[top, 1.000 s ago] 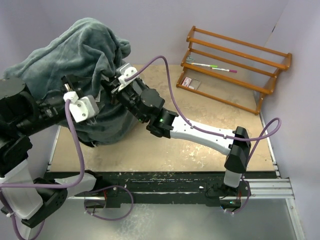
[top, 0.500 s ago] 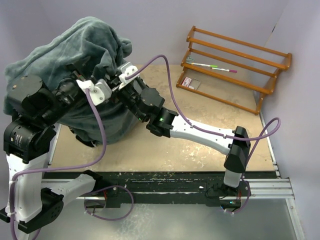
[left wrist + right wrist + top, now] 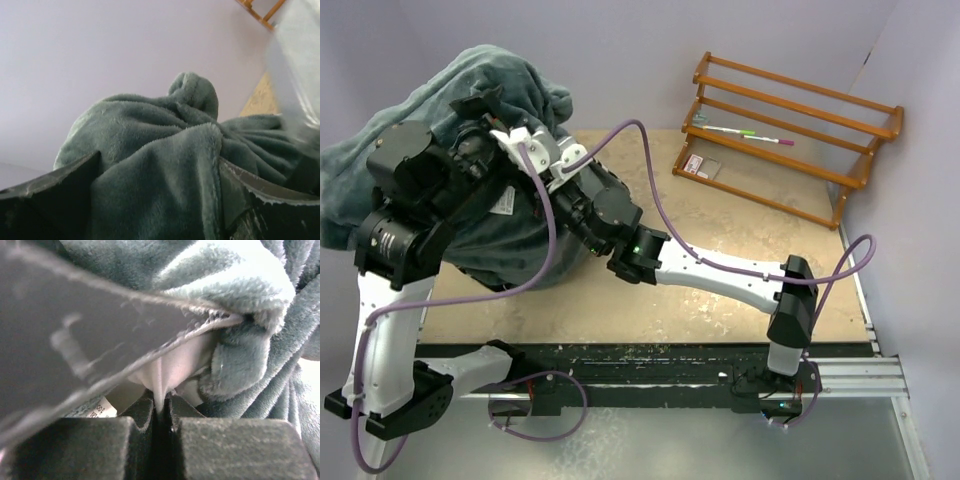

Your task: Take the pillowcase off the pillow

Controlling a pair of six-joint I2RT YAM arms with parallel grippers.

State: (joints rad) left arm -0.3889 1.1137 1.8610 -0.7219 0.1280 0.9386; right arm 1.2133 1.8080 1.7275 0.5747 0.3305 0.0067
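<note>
The right gripper (image 3: 160,410) pinches the white pillow (image 3: 172,365) tight. The grey pillowcase (image 3: 145,125) bulges right between the wide-spread jaws of the left gripper (image 3: 159,170).

The left arm (image 3: 380,330) has reared up. Its white lower link, which lay low at the left edge, now stands upright, and its dark upper joints have climbed over the grey heap. The left gripper (image 3: 157,160) has moved from the near left flank of the pillowcase (image 3: 525,75) up to its crest. The left arm's purple cable (image 3: 548,235) now loops wide across the fabric. More grey cloth shows at the far left. The right arm (image 3: 720,275) has sunk a touch and shifted slightly left.
</note>
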